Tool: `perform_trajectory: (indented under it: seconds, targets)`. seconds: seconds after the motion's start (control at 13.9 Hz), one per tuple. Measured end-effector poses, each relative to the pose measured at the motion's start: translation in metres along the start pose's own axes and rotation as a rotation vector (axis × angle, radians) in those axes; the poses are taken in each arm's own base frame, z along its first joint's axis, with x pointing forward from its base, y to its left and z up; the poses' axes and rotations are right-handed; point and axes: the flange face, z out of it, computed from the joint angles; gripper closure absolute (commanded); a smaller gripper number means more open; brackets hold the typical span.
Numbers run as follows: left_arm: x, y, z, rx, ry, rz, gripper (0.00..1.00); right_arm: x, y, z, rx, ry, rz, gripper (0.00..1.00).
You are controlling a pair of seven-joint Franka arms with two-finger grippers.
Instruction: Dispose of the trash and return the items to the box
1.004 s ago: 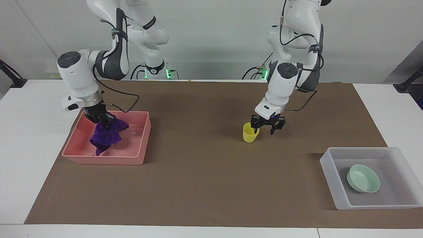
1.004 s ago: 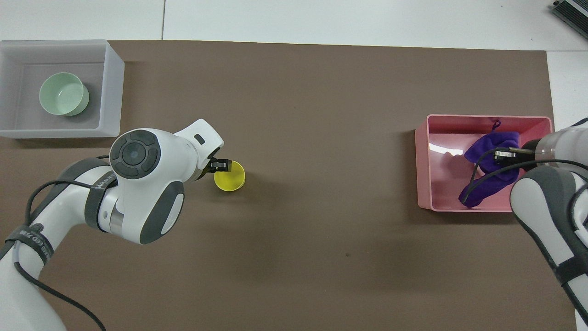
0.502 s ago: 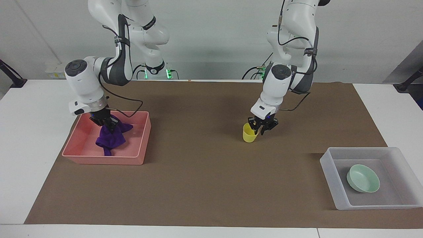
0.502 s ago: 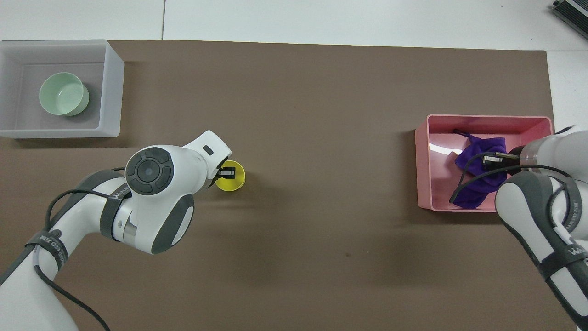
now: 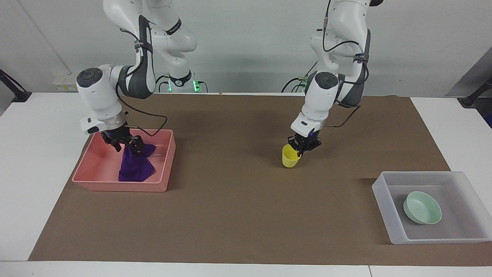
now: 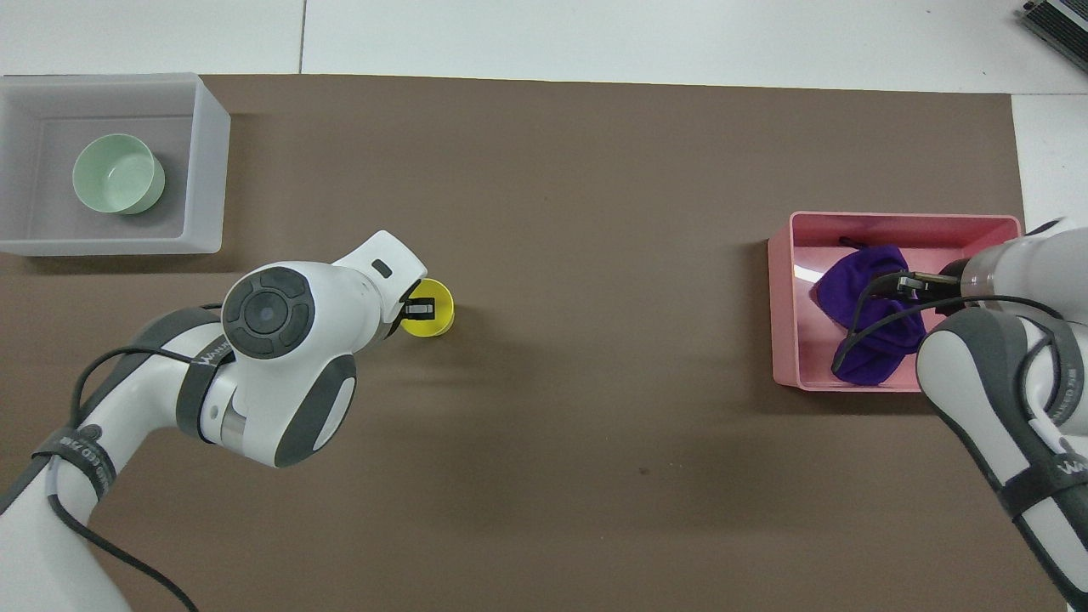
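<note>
The purple cloth (image 5: 136,168) lies in a heap inside the pink tray (image 5: 119,187), also seen in the overhead view (image 6: 854,293). My right gripper (image 5: 125,145) hangs open just above the cloth, over the tray (image 6: 782,314). My left gripper (image 5: 302,145) is shut on the rim of the yellow cup (image 5: 289,157), which is upright over the middle of the brown mat; it also shows in the overhead view (image 6: 427,308). The mint-green bowl (image 5: 422,207) sits in the translucent box (image 5: 384,200) at the left arm's end of the table.
A brown mat (image 5: 238,207) covers most of the white table. The box (image 6: 208,161) with the bowl (image 6: 117,174) is farther from the robots than the cup. A cable loops from the right arm's wrist over the pink tray.
My right gripper opened and the purple cloth dropped into the pink tray. My left gripper closed on the yellow cup's rim, and the cup shifted slightly.
</note>
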Motion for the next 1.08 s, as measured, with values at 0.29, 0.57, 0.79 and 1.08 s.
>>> perform_trajectory:
  seconds: [0.29, 0.57, 0.79, 1.08]
  targets:
    - [0.052, -0.053, -0.052, 0.016, 0.028, -0.027, 1.0, 0.003, -0.003, -0.071, -0.001, -0.017, -0.002, 0.0]
    - [0.095, -0.114, -0.104, 0.038, 0.051, -0.039, 1.0, -0.008, 0.001, -0.148, -0.005, -0.064, 0.003, 0.0]
    - [0.127, -0.164, -0.13, 0.018, 0.083, -0.11, 1.0, -0.017, 0.004, -0.21, -0.005, -0.065, 0.007, 0.0]
    - [0.153, -0.235, -0.141, 0.02, 0.114, -0.208, 1.0, -0.024, 0.005, -0.231, -0.006, -0.083, 0.007, 0.0]
